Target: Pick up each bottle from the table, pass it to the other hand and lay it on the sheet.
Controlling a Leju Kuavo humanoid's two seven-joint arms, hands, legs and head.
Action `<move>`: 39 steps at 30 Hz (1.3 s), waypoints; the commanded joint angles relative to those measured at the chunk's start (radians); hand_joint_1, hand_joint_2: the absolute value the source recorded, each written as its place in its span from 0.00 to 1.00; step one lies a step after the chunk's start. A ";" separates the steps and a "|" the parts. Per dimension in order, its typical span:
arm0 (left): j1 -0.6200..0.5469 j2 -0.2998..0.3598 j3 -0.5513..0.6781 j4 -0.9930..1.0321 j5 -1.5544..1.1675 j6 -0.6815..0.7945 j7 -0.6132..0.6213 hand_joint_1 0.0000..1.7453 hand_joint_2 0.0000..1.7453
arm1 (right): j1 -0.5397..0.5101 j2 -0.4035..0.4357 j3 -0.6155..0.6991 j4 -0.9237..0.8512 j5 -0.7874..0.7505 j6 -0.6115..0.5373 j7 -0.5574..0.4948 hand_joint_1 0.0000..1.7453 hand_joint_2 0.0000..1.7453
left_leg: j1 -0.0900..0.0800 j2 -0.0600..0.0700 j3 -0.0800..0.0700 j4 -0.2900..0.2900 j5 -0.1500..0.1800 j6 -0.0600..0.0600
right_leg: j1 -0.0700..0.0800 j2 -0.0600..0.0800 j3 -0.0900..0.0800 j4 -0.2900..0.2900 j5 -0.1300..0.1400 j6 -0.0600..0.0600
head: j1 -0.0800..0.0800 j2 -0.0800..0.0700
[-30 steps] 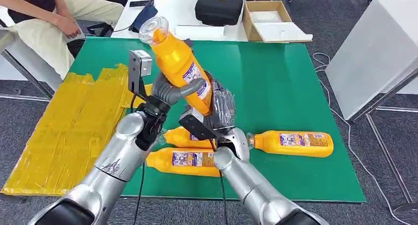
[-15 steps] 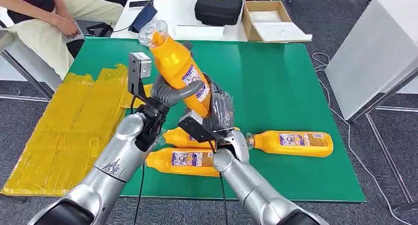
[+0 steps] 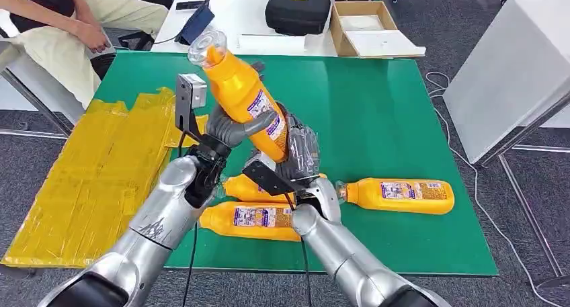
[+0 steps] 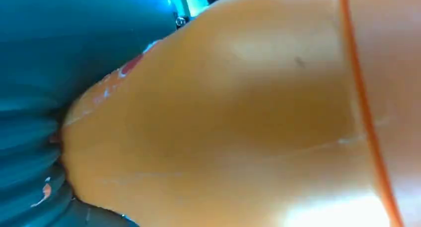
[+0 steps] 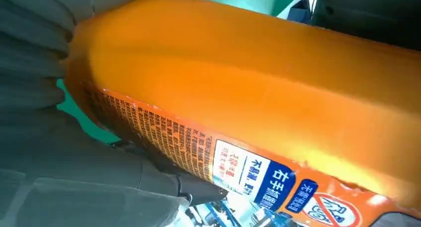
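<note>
An orange bottle (image 3: 242,95) with a clear cap stands tilted above the green table (image 3: 376,105), cap pointing up and away. My left hand (image 3: 232,127) wraps its thumb and fingers round the bottle's middle. My right hand (image 3: 301,149) holds its lower end from the other side. The bottle's orange body (image 4: 238,117) sits close against the left wrist camera, and its labelled side (image 5: 258,98) lies against my right hand's fingers (image 5: 35,53). Three more orange bottles lie on the table: one (image 3: 400,195) to the right, two (image 3: 249,217) (image 3: 245,188) under my arms. The yellow sheet (image 3: 87,179) lies at the left.
A person (image 3: 67,25) sits at the far left corner. A black case (image 3: 298,8) and a cardboard box (image 3: 366,28) rest on the white table behind. A white cabinet (image 3: 511,58) stands to the right of the green table.
The held bottle and both hands have shifted slightly to the left, the cap dipping a little. The bottles on the table have not moved.
</note>
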 commanded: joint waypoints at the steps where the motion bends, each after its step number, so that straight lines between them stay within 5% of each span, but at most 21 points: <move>1: -0.080 0.008 -0.031 0.009 0.005 0.021 -0.002 1.00 1.00 | 0.022 -0.020 0.121 0.030 -0.017 0.043 -0.009 1.00 1.00 | 0.003 -0.003 0.010 0.000 -0.004 -0.007 | 0.003 -0.005 0.012 -0.001 -0.005 -0.005 | 0.000 0.000; 24: -0.002 0.056 0.047 -0.083 -0.045 0.071 -0.035 1.00 1.00 | 0.062 -0.096 0.013 -0.137 -0.094 0.034 -0.025 1.00 1.00 | 0.002 -0.002 0.006 0.000 -0.002 -0.005 | 0.002 -0.003 0.008 -0.001 -0.002 -0.004 | 0.000 0.000; 25: 0.011 0.064 0.064 -0.100 -0.048 0.079 -0.038 1.00 1.00 | 0.078 -0.107 -0.006 -0.187 -0.117 0.051 -0.032 0.26 1.00 | 0.002 -0.002 0.008 -0.001 -0.003 -0.005 | 0.002 -0.003 0.009 -0.002 -0.003 -0.004 | 0.000 0.000; 26: 0.021 0.070 0.081 -0.116 -0.051 0.088 -0.040 1.00 1.00 | 0.099 -0.119 -0.021 -0.252 -0.143 0.083 -0.038 0.00 1.00 | 0.001 -0.001 0.004 -0.001 -0.001 -0.003 | 0.001 -0.002 0.005 -0.002 -0.001 -0.002 | 0.000 0.000; 31: 0.084 0.117 0.149 -0.174 -0.109 0.150 -0.053 1.00 1.00 | 0.240 -0.225 -0.078 -0.634 -0.220 0.203 -0.013 0.00 1.00 | 0.001 0.000 0.007 -0.001 -0.003 -0.005 | 0.001 -0.001 0.008 -0.001 -0.003 -0.004 | 0.000 0.000; 39: 0.125 0.140 0.207 -0.215 -0.234 0.271 -0.069 1.00 1.00 | 0.344 -0.299 -0.162 -0.880 -0.278 0.243 -0.012 0.00 1.00 | 0.001 -0.002 0.006 0.000 -0.003 -0.004 | 0.001 -0.002 0.007 -0.001 -0.003 -0.003 | 0.000 0.000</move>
